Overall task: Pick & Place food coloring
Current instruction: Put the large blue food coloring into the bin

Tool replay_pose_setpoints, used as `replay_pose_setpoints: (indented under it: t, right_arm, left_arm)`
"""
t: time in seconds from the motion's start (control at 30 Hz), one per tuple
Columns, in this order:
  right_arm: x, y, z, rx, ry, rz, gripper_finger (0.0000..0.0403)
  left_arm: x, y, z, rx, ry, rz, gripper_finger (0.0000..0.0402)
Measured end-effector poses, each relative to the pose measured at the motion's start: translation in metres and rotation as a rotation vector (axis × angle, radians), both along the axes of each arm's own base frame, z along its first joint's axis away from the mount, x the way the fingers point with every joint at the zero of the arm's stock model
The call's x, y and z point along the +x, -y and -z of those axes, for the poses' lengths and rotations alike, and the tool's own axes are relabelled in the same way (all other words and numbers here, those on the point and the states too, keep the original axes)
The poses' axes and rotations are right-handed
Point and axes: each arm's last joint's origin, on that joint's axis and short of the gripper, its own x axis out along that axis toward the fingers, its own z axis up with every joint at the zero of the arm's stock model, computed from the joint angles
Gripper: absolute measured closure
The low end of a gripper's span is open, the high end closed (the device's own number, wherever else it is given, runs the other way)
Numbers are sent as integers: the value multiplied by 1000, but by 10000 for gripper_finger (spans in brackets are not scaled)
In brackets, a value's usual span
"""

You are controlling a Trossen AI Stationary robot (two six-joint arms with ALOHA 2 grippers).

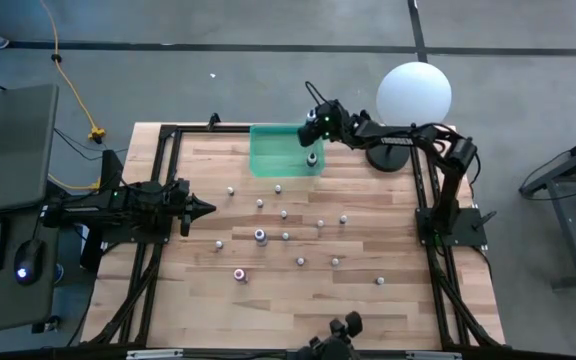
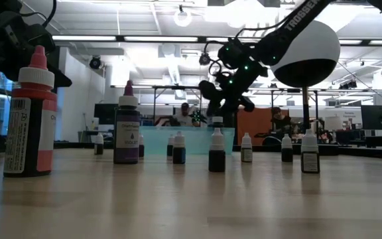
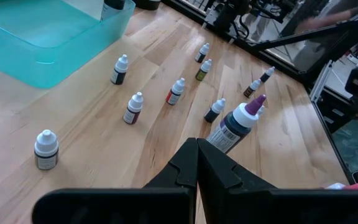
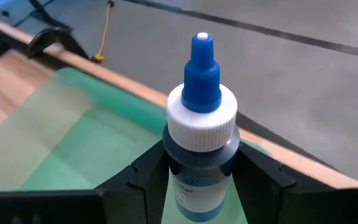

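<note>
Red bottle (image 2: 30, 114) and violet bottle (image 2: 126, 126) stand closest in the low view on the pale wooden table (image 1: 268, 290), with a dozen or so small bottles (image 1: 285, 236) scattered upright across its middle and an open workshop with ceiling lights and seated people behind. Right gripper (image 4: 197, 171) pinches a blue-tipped bottle (image 4: 201, 127) by the neck over the green tray (image 1: 273, 150) at the far edge, beside the white lamp (image 1: 414, 93); that bottle stands upright, tip up, its lower body showing below the fingers. Left gripper (image 3: 197, 163) hangs near the left edge with fingers pressed together.
</note>
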Motion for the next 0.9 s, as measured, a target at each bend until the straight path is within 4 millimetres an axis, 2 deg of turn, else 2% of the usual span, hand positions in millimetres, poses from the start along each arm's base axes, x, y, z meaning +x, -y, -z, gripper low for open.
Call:
replay_pose_setpoints:
  t: [0.43, 0.9]
  right_arm:
    - [5, 7, 29, 21, -47, -8, 249]
    - [0, 11, 32, 34, -84, 28, 249]
  left_arm:
    - [0, 0, 0, 0, 0, 0, 401]
    - [0, 0, 0, 0, 0, 0, 401]
